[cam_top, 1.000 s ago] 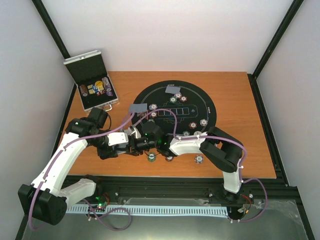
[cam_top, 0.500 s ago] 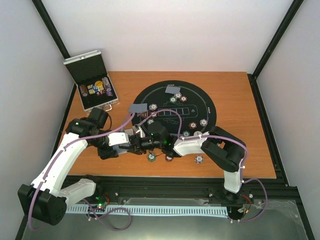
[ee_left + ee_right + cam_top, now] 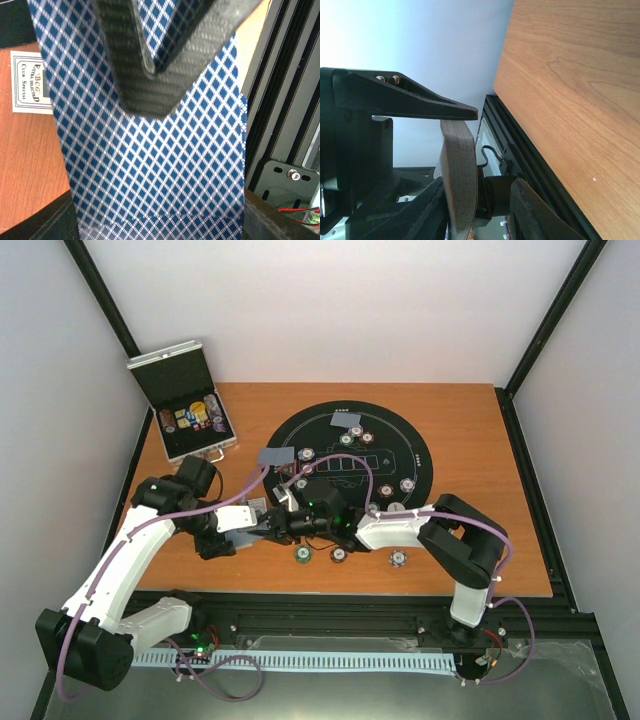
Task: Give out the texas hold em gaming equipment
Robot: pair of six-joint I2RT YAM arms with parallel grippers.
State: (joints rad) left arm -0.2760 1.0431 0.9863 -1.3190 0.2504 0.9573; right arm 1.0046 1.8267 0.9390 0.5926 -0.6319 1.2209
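Lying open at the bench (image 3: 480,440) corner, the metal case (image 3: 172,375) holds chips (image 3: 192,420); left pincer (image 3: 262,530) grasps the deck (image 3: 160,165), right pincer (image 3: 283,525) grip unclear.

Two arms: white shells, black joints.
Left arm (image 3: 120,565) and right arm (image 3: 392,531) each trail looping purple cables (image 3: 62,665); my right fingers (image 3: 150,75), upper centre of frame, are dark grey carbon-fibre weave.

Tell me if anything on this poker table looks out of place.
Three poker chips lie on bare wood just off the black mat's near edge, while other chips sit on it. A grey-backed card also overhangs the mat's left edge.
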